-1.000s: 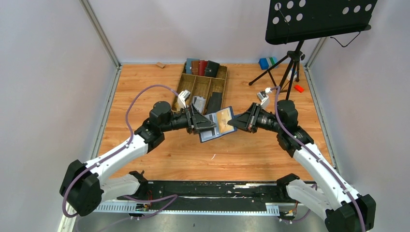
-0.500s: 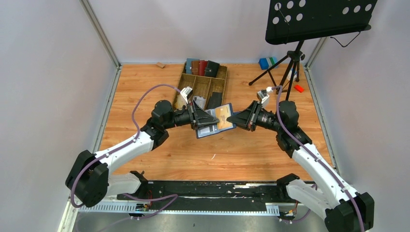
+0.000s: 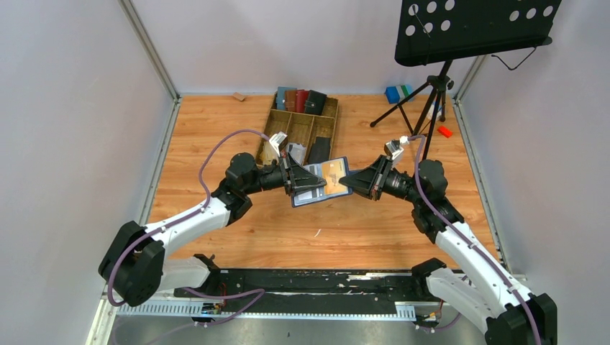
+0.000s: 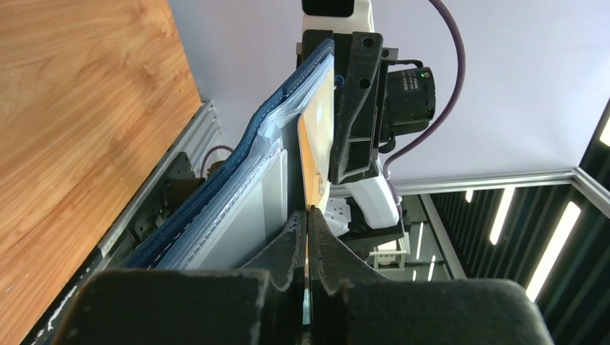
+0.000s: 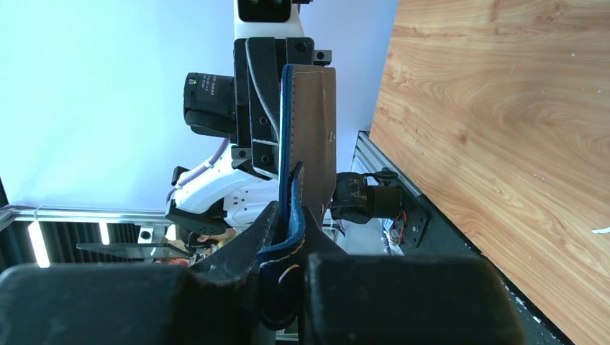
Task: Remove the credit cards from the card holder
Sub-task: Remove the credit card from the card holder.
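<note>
Just in front of the wooden tray (image 3: 267, 135), the right gripper (image 3: 350, 182) clamps the navy card holder (image 3: 316, 195) by its edge in mid-air while the left gripper (image 3: 302, 184) pinches a tan-gold credit card (image 3: 332, 175), which next needs drawing straight out of its pocket.

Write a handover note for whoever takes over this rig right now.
Left gripper: shut on the edge of the tan card.
Right gripper: shut on the holder, at its edge.
Where things are: the holder is open and held in the air between the two arms. The tan card and a grey card sit in its pockets.
Done: holder lifted and opened, tan card pinched.
Left: pull the tan card out, then the grey card and any others, and set them down.
</note>
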Robot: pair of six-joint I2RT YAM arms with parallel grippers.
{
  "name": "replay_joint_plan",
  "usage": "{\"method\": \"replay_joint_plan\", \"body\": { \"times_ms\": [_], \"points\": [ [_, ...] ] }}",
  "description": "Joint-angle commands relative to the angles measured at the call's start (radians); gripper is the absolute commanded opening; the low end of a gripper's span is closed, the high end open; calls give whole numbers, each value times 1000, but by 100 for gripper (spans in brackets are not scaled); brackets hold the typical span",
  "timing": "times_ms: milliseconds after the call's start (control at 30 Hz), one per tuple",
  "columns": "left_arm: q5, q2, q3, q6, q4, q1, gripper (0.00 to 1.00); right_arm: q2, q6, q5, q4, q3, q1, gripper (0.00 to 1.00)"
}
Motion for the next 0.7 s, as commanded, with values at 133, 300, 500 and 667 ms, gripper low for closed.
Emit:
{"method": "replay_joint_plan", "body": {
  "times_ms": [133, 300, 500, 667],
  "points": [
    [-10, 22, 54, 30, 19, -27, 10, 5, 19, -36, 74, 19, 30, 0],
    [-21, 15, 35, 22, 24, -28, 0, 0, 7, -31, 52, 19, 31, 0],
    [-33, -12, 19, 53, -48, -23, 0, -59, -71, 80, -155, 41, 13, 0],
    [-9, -22, 4, 57, -60, 8, 0, -153, -31, 129, -160, -25, -58, 0]
  ]
}}
